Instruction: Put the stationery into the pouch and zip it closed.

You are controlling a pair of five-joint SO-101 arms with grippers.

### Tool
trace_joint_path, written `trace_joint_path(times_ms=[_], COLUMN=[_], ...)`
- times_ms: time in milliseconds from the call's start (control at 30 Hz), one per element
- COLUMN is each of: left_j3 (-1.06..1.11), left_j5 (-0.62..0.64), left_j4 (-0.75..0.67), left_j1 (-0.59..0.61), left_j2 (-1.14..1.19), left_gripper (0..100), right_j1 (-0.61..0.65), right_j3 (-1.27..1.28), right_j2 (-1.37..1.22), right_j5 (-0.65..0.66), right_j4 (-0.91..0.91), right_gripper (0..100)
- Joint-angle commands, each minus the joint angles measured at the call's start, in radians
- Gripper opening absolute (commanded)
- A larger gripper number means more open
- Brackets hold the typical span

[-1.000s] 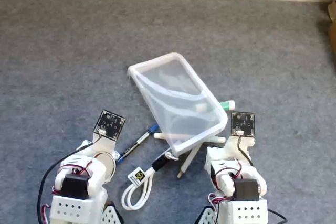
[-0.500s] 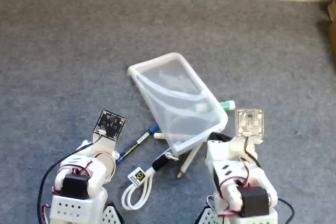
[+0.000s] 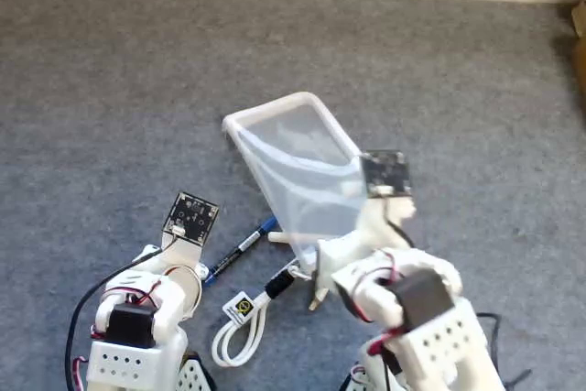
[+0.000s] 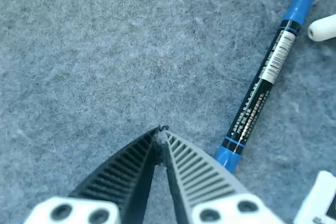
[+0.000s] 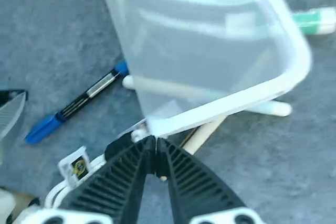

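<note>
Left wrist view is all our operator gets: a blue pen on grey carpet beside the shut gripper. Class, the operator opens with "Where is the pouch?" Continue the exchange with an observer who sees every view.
Observer: The translucent pouch lies just past the end of the blue pen that points away from the left arm.
Operator: Is there other stationery near it?
Observer: Yes, a green-capped marker pokes out from under the pouch, on the side away from your pen.
Operator: And where is the other arm?
Observer: The right gripper is shut and sits at the pouch's near white rim.
</note>
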State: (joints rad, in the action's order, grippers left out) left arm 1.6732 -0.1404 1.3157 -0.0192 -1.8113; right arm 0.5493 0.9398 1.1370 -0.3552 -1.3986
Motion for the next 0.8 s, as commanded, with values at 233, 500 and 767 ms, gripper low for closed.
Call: trace_joint_path(times_ms=[233,500,767], left_j3=[0.022,0.022,0.022], left_j5=[0.006,0.006,0.006], left_j4=[0.005,0.005,0.005], left_j1=[-0.018,-0.018,-0.018], left_j2=[-0.008,-0.008,-0.008], left_gripper=[1,1,1], right_j1=[0.245,0.282,0.282], right_j3=[-0.073,0.044,0.131], right_j2=[-0.196,-0.320,-0.456], right_j5=[-0.147,-0.149,-0.140], right_j4=[0.260,0.476,0.516], right_gripper=[0.4,0.4,0.4])
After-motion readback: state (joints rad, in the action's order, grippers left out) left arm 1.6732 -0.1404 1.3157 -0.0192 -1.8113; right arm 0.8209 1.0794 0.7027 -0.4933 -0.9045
